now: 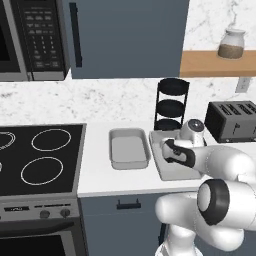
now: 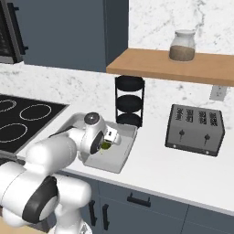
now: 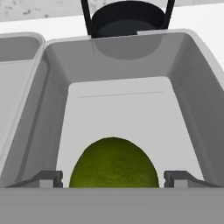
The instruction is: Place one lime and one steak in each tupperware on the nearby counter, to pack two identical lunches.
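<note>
— Gripper [image 3: 113, 178]?
— Jaws spread either side of the lime [image 3: 113, 162], inside the right tupperware [image 3: 192, 83].
— Surroundings?
— White counter [image 1: 95, 177] — black stovetop [image 1: 40, 155] left, toaster [image 2: 195, 129] right, marble backsplash [image 2: 73, 82] behind.

- The left base view looks forward and down from behind the arm's left side, taking in the stove top [image 1: 42, 157], the white table [image 1: 100, 177] and both tubs.
- The right base view looks from behind the arm's right, facing the toaster [image 2: 195, 129] and wooden shelf [image 2: 173, 66].
- Both share the black rack [image 1: 171, 104], the tubs and the toaster.
- The hand view sits very close inside the larger tub [image 3: 57, 96], aimed along the claw [image 3: 113, 178] toward the rack's base.
</note>
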### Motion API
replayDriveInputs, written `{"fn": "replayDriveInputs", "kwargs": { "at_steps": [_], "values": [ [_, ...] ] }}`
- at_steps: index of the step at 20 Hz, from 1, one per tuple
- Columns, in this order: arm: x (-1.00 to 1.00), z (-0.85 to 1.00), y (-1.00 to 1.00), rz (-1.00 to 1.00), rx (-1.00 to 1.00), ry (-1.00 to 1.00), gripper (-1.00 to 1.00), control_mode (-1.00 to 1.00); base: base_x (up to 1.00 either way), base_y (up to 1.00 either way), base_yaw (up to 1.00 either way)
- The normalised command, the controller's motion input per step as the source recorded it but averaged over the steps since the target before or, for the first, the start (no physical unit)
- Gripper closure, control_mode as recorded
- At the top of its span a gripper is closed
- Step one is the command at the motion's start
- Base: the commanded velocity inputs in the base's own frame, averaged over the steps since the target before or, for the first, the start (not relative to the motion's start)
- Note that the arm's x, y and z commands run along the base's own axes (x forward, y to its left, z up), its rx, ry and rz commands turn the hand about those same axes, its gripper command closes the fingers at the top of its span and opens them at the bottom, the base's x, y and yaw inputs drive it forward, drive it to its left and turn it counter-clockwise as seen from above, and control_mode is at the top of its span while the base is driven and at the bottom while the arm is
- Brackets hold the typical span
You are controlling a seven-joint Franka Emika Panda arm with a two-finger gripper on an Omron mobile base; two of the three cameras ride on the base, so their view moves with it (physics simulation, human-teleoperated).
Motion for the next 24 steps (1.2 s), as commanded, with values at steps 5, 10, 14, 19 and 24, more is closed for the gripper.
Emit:
{"fn": "replayDriveInputs", "kwargs": {
  "at_steps": [5,10,14,19,24],
  "values": [
    [0.08,0.01,0.02,-0.04,0.0,0.0,-1.0,-1.0,0.0,0.0,0.0],
    [-0.52,0.85,0.12,-0.06,0.0,0.0,-1.0,-1.0,0.0,0.0,0.0],
    [-1.0,0.93,0.0,0.0,0.0,0.0,-1.0,-1.0,0.0,0.0,0.0],
    [-1.0,0.64,0.02,0.0,0.0,0.03,-1.0,-1.0,0.0,0.0,0.0],
    [-0.96,0.22,0.13,0.05,0.0,0.09,-1.0,-1.0,0.0,0.0,0.0]
  ]
}}
